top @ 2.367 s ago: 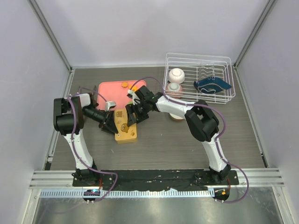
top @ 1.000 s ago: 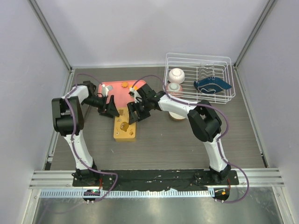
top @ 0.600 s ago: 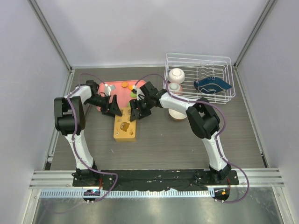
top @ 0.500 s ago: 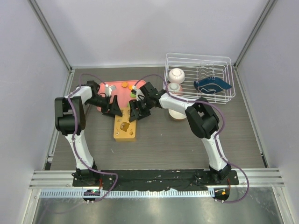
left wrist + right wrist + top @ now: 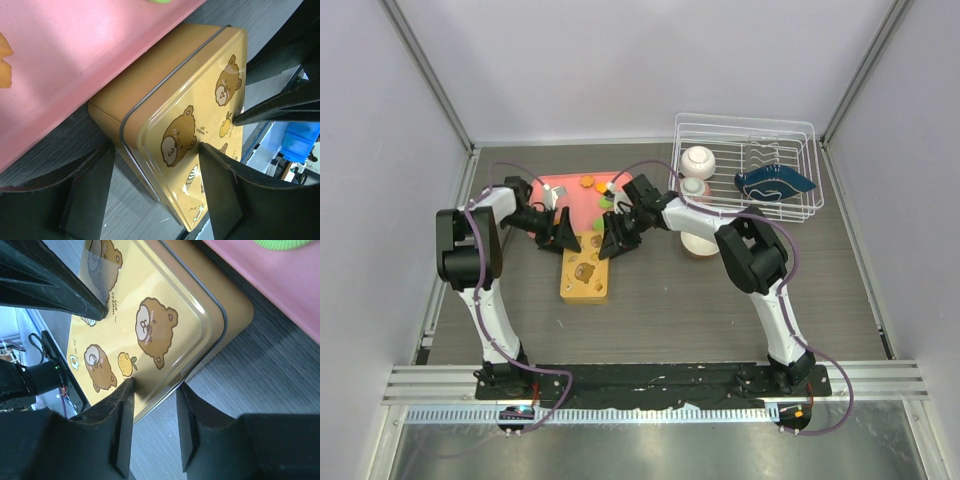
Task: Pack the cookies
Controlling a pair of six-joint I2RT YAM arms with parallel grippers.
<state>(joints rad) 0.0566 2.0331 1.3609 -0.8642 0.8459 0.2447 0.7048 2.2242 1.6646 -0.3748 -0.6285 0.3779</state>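
Left end effector [image 5: 156,150] spread wide, its fingers straddling one corner of the yellow bear-print tin [image 5: 190,100], lid on. Right end effector [image 5: 155,386] narrowed over the lid's edge; gripping or not, cannot tell. Cookies [image 5: 586,182], orange and green, lie on the pink tray [image 5: 560,192], upper centre-left, just beside the tin on the table [image 5: 670,300].

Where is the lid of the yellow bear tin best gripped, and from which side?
Probably across its two long edges, near mid-length, coming down from above. The lid lies flat with no knob, and the pink tray crowds its far short end, so the long sides are free for a pincer.
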